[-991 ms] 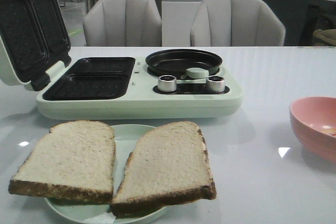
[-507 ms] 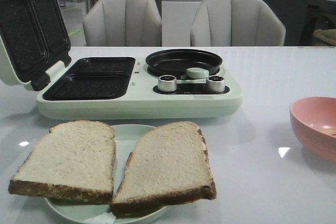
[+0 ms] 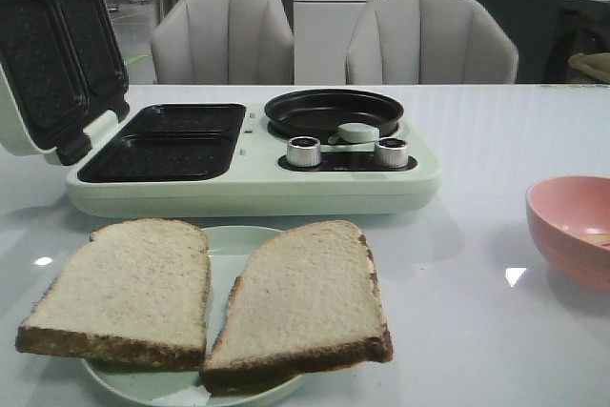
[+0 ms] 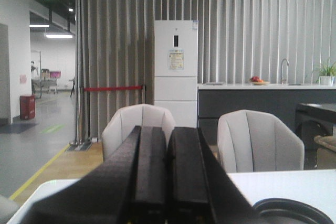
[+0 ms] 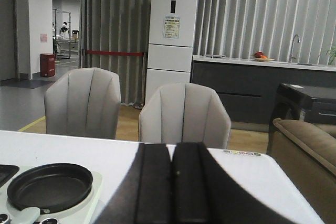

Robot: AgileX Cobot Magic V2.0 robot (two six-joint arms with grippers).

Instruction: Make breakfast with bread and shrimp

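Two square slices of pale bread with dark crusts, the left slice (image 3: 122,291) and the right slice (image 3: 300,302), lie side by side on a pale green plate (image 3: 227,241) at the table's front. Behind them stands a pale green breakfast maker (image 3: 257,183) with its sandwich lid (image 3: 52,50) open and a round black pan (image 3: 332,110). A small orange bit, perhaps the shrimp (image 3: 599,235), lies in a pink bowl (image 3: 562,221) at the right. My left gripper (image 4: 167,132) and right gripper (image 5: 172,148) are shut, empty, and seen only in their wrist views.
Two grey chairs (image 3: 224,37) stand behind the table. The breakfast maker has two silver knobs (image 3: 303,151) and a pale green pan handle (image 3: 357,132). The black pan also shows in the right wrist view (image 5: 48,184). A white fridge (image 4: 176,72) stands farther back.
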